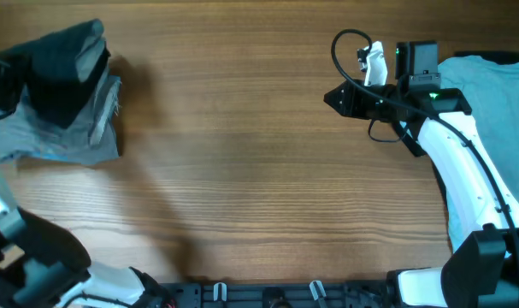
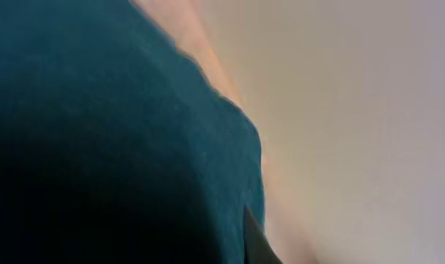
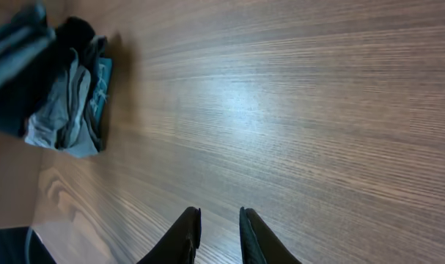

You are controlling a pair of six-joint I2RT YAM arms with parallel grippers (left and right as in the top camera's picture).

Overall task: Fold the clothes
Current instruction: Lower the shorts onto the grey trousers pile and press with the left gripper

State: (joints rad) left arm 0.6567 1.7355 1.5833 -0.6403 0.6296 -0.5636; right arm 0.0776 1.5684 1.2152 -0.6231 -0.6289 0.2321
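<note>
A heap of clothes lies at the table's far left. On top is a black garment (image 1: 61, 75), bunched and raised, and under it lie grey shorts (image 1: 67, 141). The right wrist view shows the same heap (image 3: 64, 103) at its upper left. Dark fabric (image 2: 112, 139) fills most of the left wrist view, pressed against the camera. Only one left finger (image 2: 255, 242) shows, and my left gripper is shut in the black garment. A light-blue T-shirt (image 1: 490, 90) lies at the far right, under my right arm. My right gripper (image 1: 329, 97) (image 3: 220, 214) hovers over bare wood, narrowly open and holding nothing.
The wooden table (image 1: 242, 171) stretches between the heap and the T-shirt. My right arm's white link (image 1: 464, 162) crosses the T-shirt's left edge. The arm bases and a black rail (image 1: 268, 295) line the near edge.
</note>
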